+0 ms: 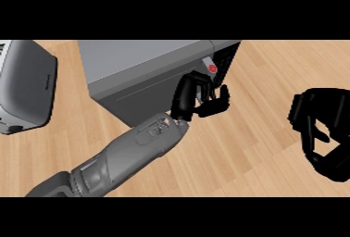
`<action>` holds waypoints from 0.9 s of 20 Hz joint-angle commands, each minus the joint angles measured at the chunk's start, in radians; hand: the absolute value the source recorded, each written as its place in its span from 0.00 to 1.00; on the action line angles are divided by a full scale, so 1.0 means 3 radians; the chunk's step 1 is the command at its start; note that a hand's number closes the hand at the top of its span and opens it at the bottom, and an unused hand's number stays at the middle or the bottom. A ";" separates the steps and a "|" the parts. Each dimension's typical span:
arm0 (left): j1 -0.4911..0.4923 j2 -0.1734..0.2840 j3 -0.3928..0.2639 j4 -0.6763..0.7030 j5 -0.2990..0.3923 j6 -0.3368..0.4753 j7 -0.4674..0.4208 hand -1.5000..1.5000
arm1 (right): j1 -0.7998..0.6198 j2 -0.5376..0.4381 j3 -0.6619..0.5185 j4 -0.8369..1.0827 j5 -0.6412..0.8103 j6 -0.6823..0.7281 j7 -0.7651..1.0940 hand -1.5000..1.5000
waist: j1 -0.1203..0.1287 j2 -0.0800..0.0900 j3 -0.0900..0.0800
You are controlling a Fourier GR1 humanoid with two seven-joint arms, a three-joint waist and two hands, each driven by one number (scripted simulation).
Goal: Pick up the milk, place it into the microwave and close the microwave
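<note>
A grey forearm [130,155] enters from the lower left edge and slants up toward the middle of the wooden counter [226,157]. At its end is the robot's left hand [199,98], black, with its fingers partly bent and resting against the front of the microwave [147,74] — it holds nothing that can be seen. The fingers lie just below a small red button [212,68] on the microwave's dark control strip, at the appliance's right end.

Off to the right edge, well apart from the microwave, sits the robot's right hand [327,134]. Its fingers and thumb curve inward in a relaxed curl around empty space, closed on nothing.

Farther back, the microwave is a grey box seen from above, its door appearing closed against the body. The milk shows nowhere in this view — whether it sits inside the microwave cannot be told.

At the far left edge lies a rounded grey appliance [24,88], only partly in view.
</note>
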 commanded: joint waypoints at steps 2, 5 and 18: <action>-0.0189 -0.0151 0.0096 0.0290 0.0187 -0.0103 0.0319 1.00 | 0.0129 -0.0103 0.0325 -0.0092 0.0018 0.0363 0.0124 1.00 | 0.0054 0.0114 -0.0005; -0.0014 -0.0154 0.0712 -0.0104 0.0705 -0.0141 0.0262 1.00 | 0.0192 -0.0046 0.0331 -0.0187 -0.0045 0.0283 0.0122 1.00 | 0.0145 0.0119 -0.0067; 0.0298 -0.0071 0.0882 0.0119 0.1297 -0.0998 0.0006 1.00 | 0.0718 0.0107 0.0565 -0.0664 -0.0073 0.0017 0.0231 1.00 | 0.0408 0.0053 -0.0055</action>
